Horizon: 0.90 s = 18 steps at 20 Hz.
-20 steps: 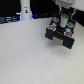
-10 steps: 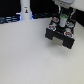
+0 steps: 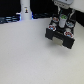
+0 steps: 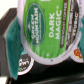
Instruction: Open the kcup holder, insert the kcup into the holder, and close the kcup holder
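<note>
While pod hangs over box: drop path looks nearly straight down, my read.
Gripper [image 3: 63, 19]: clamped on the kcup [image 4: 46, 31], green top fills wrist view.
Kcup holder [image 3: 62, 34]: dark box, far right in exterior view, directly under gripper.
Key relation: pod above holder's top, not seated yet.
Slot alignment: too blurred to confirm.

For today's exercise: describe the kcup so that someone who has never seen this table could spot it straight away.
Start at the kcup holder, the dark boxy unit on the white table toward the exterior view's right. The gripper hangs directly above it, and the kcup sits at the gripper's tip. Its bright green printed lid sets it apart from the dark holder and from the white bottle-like post.
</note>
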Motion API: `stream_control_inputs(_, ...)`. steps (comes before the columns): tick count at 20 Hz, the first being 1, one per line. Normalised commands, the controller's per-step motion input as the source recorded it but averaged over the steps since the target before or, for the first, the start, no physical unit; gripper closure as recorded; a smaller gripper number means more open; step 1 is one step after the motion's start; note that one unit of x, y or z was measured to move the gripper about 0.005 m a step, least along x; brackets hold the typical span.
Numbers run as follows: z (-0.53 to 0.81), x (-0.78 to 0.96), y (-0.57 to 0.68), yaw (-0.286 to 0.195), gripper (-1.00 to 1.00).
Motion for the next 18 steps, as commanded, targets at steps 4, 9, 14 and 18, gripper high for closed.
stream_control_inputs(4,-0.23,0.00,-0.20,-0.007,1.00)
stream_control_inputs(9,-0.07,0.03,-0.04,-0.004,1.00)
stream_control_inputs(14,-0.25,0.03,0.01,0.004,1.00)
stream_control_inputs(18,-0.26,0.01,0.01,0.013,1.00)
